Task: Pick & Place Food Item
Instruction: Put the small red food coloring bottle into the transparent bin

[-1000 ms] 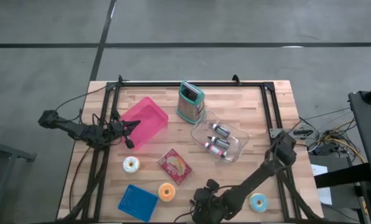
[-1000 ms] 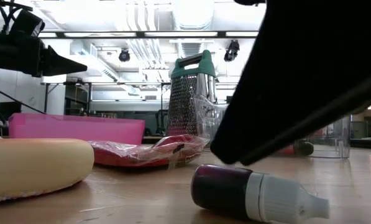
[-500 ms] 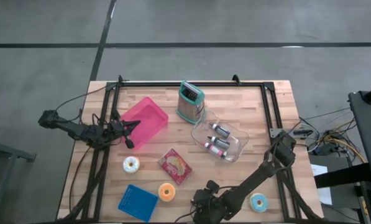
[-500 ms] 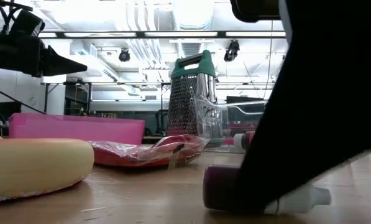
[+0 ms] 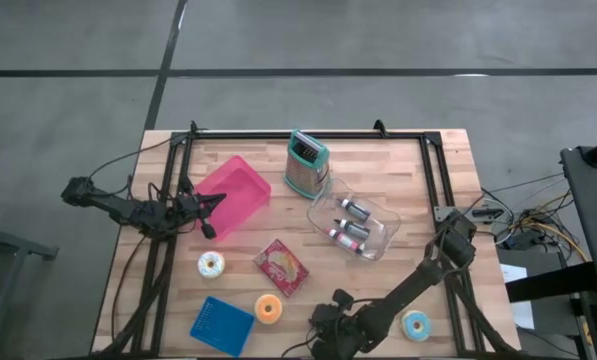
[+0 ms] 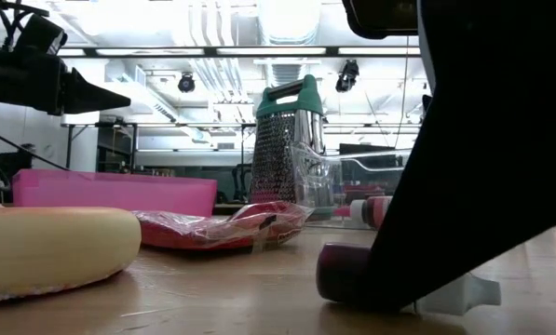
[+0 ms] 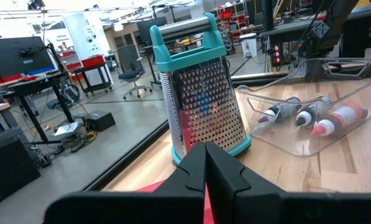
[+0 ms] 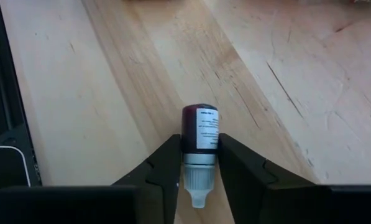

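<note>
A small dark-purple bottle (image 8: 199,130) with a white cap (image 8: 196,186) lies on its side near the table's near edge. It also shows in the low view (image 6: 345,274). My right gripper (image 8: 199,140) slants down over it and is shut on it. In the high view my right gripper (image 5: 328,333) hides the bottle. My left gripper (image 5: 209,228) is shut and holds nothing. It hovers level beside the pink bin, at the left of the table. My right gripper pinches the bottle's dark body at its cap end (image 8: 199,149) between the two fingers (image 8: 170,158), one on each side. The fingers slant down from above and lie along the bottle, with the cap toward the wrist. The bottle lies on the table.
A pink bin (image 5: 234,195), a teal grater (image 5: 306,163) and a clear tray (image 5: 376,238) with bottles stand farther back. A red packet (image 5: 281,267), donuts (image 5: 211,264) (image 5: 269,308) (image 5: 415,323) and a blue square (image 5: 221,325) lie near the front.
My right gripper has tipped down over the bottle; in the low view it now covers the bottle's middle. The bottle has slid a little along the table toward the right edge, still on its side.
</note>
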You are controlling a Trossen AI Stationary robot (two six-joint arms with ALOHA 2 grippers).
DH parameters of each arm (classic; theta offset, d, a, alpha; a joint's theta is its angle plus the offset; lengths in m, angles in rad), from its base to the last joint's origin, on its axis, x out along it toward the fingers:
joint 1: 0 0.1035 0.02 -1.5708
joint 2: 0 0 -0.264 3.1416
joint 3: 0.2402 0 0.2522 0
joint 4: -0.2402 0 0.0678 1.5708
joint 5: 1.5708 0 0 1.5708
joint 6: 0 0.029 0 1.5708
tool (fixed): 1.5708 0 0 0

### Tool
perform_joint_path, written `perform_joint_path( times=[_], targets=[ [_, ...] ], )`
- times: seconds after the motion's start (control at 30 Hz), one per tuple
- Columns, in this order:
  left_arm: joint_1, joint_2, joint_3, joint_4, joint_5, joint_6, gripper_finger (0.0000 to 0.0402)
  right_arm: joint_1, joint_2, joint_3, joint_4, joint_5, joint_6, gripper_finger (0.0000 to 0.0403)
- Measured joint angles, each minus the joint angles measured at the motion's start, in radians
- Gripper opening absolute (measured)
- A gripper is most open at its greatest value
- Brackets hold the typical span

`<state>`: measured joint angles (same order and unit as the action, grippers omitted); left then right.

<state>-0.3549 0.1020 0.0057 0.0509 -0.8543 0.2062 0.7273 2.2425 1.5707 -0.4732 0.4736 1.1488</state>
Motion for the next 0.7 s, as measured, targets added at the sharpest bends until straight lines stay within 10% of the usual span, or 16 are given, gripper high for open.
perform_joint_path(
  times=[0.7],
  targets=[
    [0.0, 0.0, 0.0, 0.0, 0.0, 0.0, 0.0005, 0.002, -0.02, 0.02, -0.106, 0.082, 0.004, 0.0079]
  ],
)
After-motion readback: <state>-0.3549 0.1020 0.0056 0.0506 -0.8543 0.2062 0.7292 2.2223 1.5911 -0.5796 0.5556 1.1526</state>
